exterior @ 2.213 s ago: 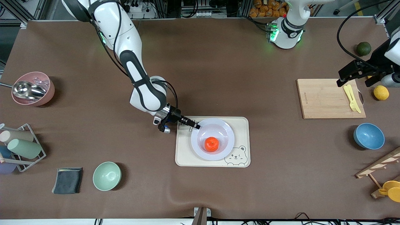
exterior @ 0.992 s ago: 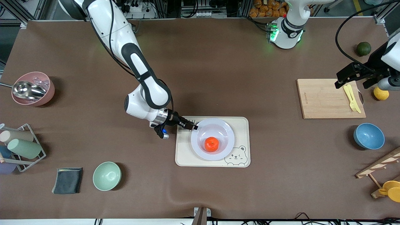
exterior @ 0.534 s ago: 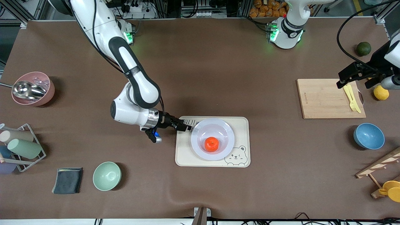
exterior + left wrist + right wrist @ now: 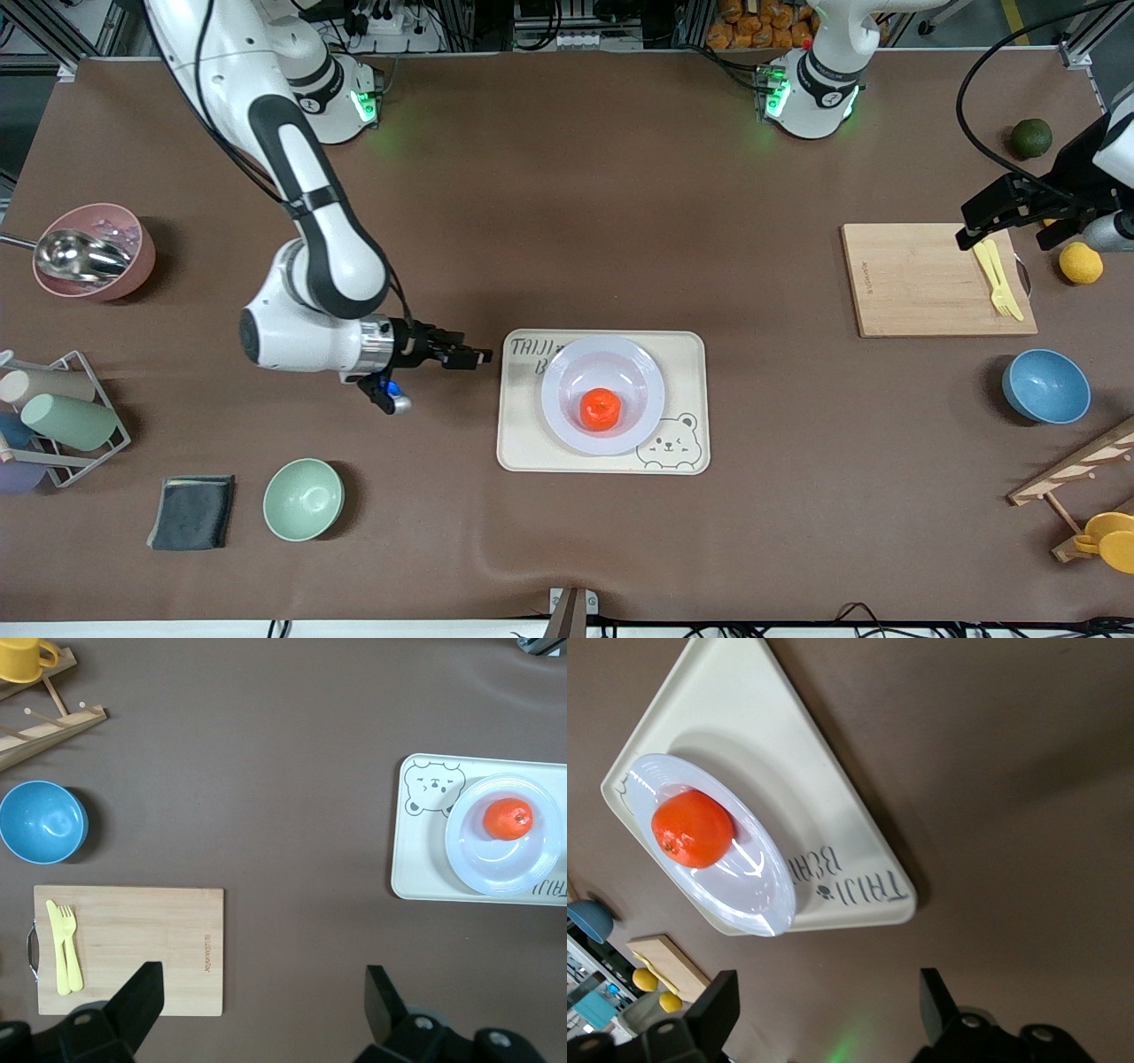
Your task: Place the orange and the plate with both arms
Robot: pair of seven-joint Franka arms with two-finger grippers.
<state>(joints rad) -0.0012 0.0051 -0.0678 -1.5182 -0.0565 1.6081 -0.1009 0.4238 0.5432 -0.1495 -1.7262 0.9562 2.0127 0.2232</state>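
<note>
The orange (image 4: 600, 408) lies in the middle of the pale plate (image 4: 642, 359), which rests on the cream bear-printed tray (image 4: 523, 443) at the table's middle. Both show in the right wrist view, orange (image 4: 692, 828) on plate (image 4: 766, 890), and in the left wrist view, orange (image 4: 507, 818) on plate (image 4: 540, 859). My right gripper (image 4: 474, 357) is open and empty, raised over bare table beside the tray's edge toward the right arm's end. My left gripper (image 4: 970, 232) is open and empty, raised over the corner of the wooden cutting board (image 4: 912, 283).
A yellow fork and knife (image 4: 997, 276) lie on the board. A lemon (image 4: 1081, 263), dark green fruit (image 4: 1031, 137) and blue bowl (image 4: 1045, 385) sit at the left arm's end. A green bowl (image 4: 303, 499), grey cloth (image 4: 192, 511), cup rack (image 4: 53, 416) and pink bowl with scoop (image 4: 93, 251) sit at the right arm's end.
My right gripper has let go of the plate's rim and pulled back off the tray toward the right arm's end. Plate and orange stay put. The left arm has barely moved.
</note>
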